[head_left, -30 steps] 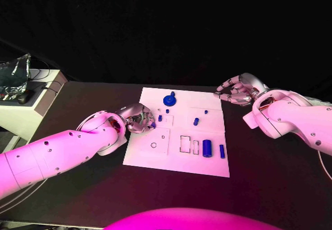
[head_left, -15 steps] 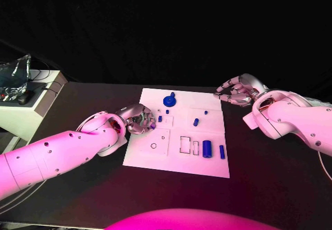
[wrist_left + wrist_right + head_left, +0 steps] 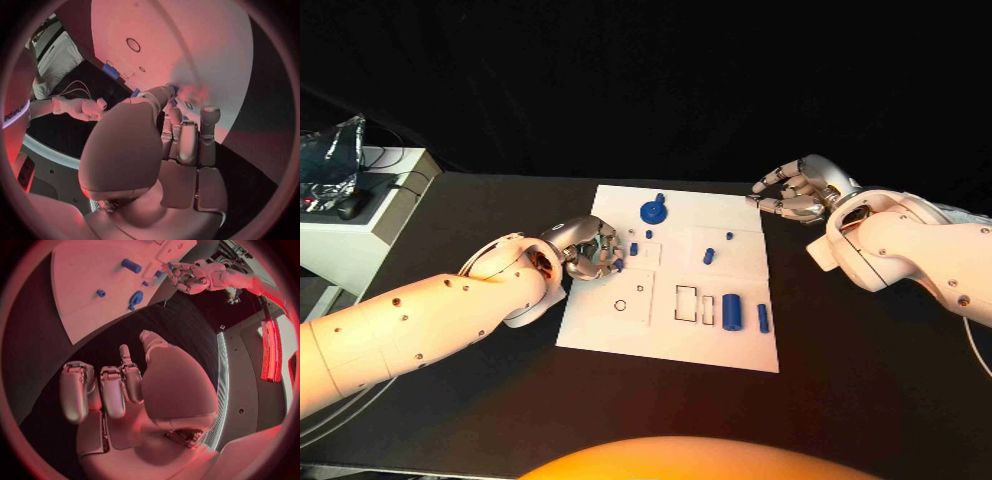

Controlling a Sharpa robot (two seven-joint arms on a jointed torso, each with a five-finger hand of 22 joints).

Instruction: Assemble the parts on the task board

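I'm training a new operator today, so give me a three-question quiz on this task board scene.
1. True or false: the right hand holds a blue part.
2. Which hand is over the task board's edge, fingertips at a small blue part? A) left B) right
3. Fill in: the long blue cylinder lies beside a rectangular ____ on the board.

Key: 1 false, it hovers over the black table with nothing in it; 2 A, the left hand; 3 outline.

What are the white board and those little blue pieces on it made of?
The task board looks like matte white plastic or painted sheet: flat and even, no glare, with crisp cut-out outlines. The blue parts, such as the thick cylinder, look like moulded or printed plastic: solid uniform colour, soft sheen. I can't be sure.
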